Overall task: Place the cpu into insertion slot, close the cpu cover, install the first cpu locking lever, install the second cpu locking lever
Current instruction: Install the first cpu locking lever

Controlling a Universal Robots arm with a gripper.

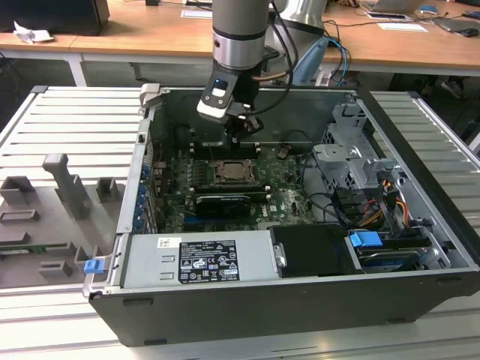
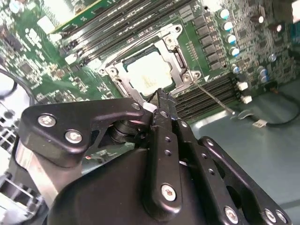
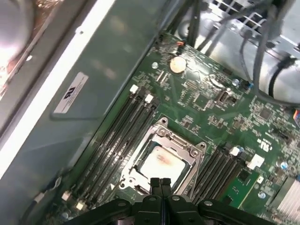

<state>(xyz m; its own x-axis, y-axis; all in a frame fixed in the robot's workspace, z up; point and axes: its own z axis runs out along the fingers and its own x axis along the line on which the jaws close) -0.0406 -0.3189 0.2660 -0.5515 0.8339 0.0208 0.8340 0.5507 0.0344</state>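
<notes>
— What's the biggest thing there?
— A large dark grey metal computer case (image 1: 300, 304), lying open on a slatted grey metal table (image 1: 67, 127). A silver-grey robot arm (image 1: 238, 37) reaches down into it.
— And inside?
— A green circuit board (image 3: 211, 98) covers the case floor. The black gripper (image 3: 160, 182) hangs low over it, its fingers pressed together with nothing between them.
— Where's the chip?
— The flat square silver-grey cpu (image 2: 150, 75) lies in the square black insertion slot (image 2: 132, 59), just below the fingertips. The thin silver metal cpu cover (image 2: 176, 35) lies flat around it, and the chip's top shows through its window.
— Any levers?
— One thin silver wire lever (image 2: 213, 97) runs out from a corner of the cover, across the long black memory slots (image 2: 218, 86). I cannot tell whether it is latched.
</notes>
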